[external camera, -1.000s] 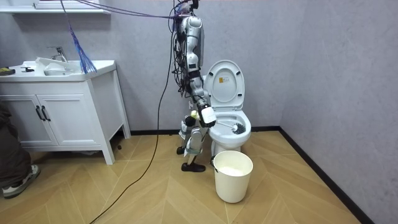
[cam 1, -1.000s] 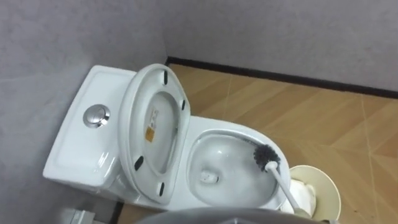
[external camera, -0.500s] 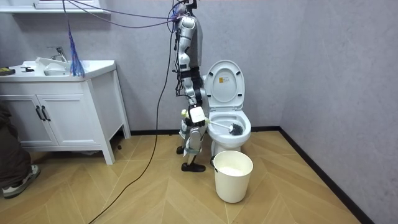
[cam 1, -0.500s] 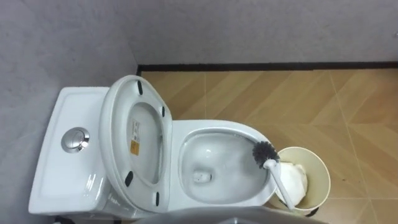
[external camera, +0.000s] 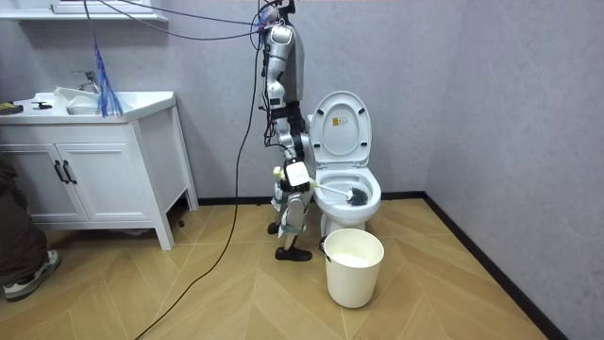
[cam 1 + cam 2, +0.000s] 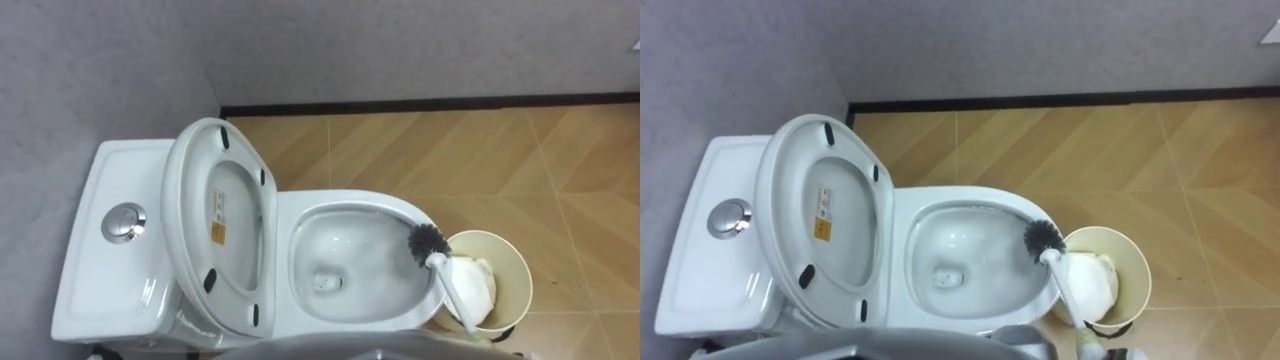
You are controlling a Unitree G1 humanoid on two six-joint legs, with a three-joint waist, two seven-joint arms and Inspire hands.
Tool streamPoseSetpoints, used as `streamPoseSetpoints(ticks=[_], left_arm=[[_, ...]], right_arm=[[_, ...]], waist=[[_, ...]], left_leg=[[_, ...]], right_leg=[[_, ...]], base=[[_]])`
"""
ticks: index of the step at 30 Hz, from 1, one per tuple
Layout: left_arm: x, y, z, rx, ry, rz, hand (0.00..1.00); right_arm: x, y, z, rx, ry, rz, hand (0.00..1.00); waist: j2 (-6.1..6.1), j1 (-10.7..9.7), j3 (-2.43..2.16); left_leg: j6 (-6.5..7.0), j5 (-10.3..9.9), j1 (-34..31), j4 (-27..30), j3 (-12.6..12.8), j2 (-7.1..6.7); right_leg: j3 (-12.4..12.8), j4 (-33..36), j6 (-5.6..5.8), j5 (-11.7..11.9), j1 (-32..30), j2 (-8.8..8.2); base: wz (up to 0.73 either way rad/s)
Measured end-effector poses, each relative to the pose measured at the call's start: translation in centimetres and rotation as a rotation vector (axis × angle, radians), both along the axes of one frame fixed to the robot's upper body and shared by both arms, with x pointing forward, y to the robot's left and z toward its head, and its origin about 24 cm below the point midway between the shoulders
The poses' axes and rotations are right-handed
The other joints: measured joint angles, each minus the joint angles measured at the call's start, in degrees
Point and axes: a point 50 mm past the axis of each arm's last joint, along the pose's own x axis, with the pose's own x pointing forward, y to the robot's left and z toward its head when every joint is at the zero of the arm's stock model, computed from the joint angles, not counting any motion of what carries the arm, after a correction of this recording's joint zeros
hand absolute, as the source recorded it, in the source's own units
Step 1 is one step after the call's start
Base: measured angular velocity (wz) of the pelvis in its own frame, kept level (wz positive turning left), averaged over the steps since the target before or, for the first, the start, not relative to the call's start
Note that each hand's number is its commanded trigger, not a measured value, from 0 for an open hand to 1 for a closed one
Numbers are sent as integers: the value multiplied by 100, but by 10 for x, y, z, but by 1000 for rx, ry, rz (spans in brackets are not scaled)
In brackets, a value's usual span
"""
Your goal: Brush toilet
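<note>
The white toilet stands with lid and seat raised against the tank. Its wet bowl lies open. The toilet brush has a dark bristle head at the inner front rim of the bowl, and its white handle slants away to the lower right. In the room view my right hand is curled round the end of the handle, with the brush head over the bowl. I stand upright at the toilet's side, on the room view's left of it.
A cream bucket with white material inside stands on the wood floor just in front of the bowl, also seen in the room view. Grey walls close in behind and beside the toilet. A white vanity cabinet stands further off.
The head camera swung during the first half second, shifting the whole picture. In the room view my right hand drew back a little toward my body. The brush head stays at the bowl's front rim.
</note>
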Motion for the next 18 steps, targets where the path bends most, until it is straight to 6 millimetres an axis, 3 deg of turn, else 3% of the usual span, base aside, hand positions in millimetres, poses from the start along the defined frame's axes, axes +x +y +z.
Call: streamPoseSetpoints(ticks=[10, 14, 18], left_arm=[[0, 0, 0, 6, -6, 0, 0], [0, 1, 1, 24, -9, 2, 0], [0, 1, 1, 35, -15, 15, 0]], right_arm=[[8, -1, 1, -24, -32, 12, 100], [29, -13, 11, -128, -183, -67, 100], [44, -30, 25, -241, -338, -190, 100]], waist=[[-32, 49, 16], [-73, 15, 43], [-103, -1, 41]], left_leg=[[0, 0, -16, -44, -2, -4], [0, 0, -45, -45, 1, -3], [-1, 0, -41, -49, 1, 12]], right_leg=[[-6, -20, 3, -2, -31, -1], [2, -38, 4, -2, -57, 3], [-12, -98, 2, 3, -52, 24]], base=[[0], [0], [0]])
